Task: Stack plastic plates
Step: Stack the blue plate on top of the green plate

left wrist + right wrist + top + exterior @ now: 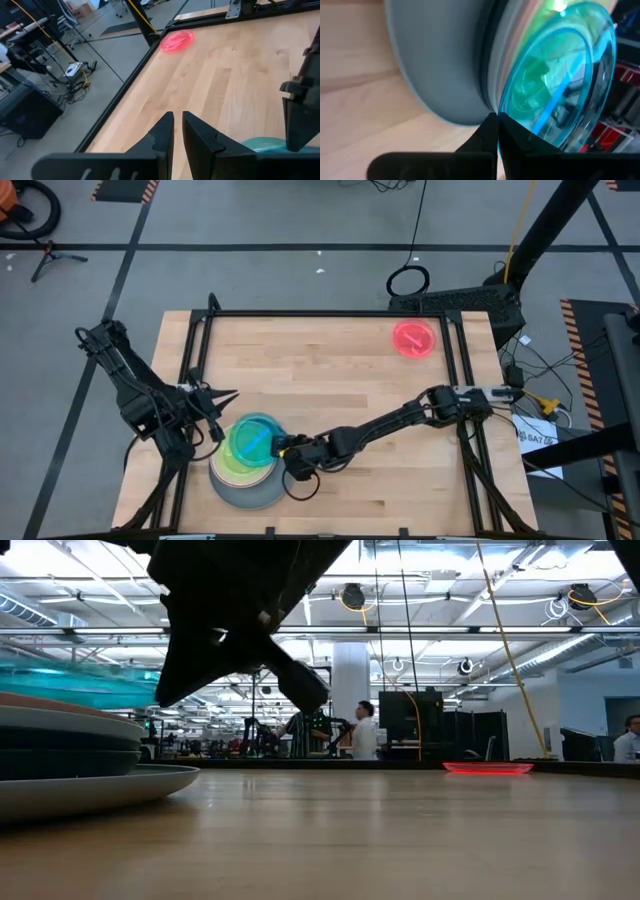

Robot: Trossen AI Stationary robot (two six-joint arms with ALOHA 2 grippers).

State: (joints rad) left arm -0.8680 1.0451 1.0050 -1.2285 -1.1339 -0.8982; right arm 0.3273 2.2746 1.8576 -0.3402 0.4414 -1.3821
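Observation:
A stack of plates stands near the table's front left: a large grey plate (245,490) at the bottom, darker plates on it (60,745), and a green plate (232,463) on top. A translucent teal plate (255,440) hovers just over the stack, with my right gripper (284,450) shut on it. A small red plate (414,339) lies flat at the far right. My left gripper (228,397) waits at the table's left edge beside the stack, its fingers (167,131) a narrow gap apart with nothing between them. My right gripper pinches the teal plate's rim (506,116) on the side toward the table's right, between its two fingertips. The fingers come from the right, slanting down. The plate lies over the green plate (535,80); whether it rests on it cannot be told.
A black frame rail (330,314) runs around the tabletop. Bare wood stretches from the stack to the red plate (177,40). People and equipment stand in the room beyond the far edge (362,730).

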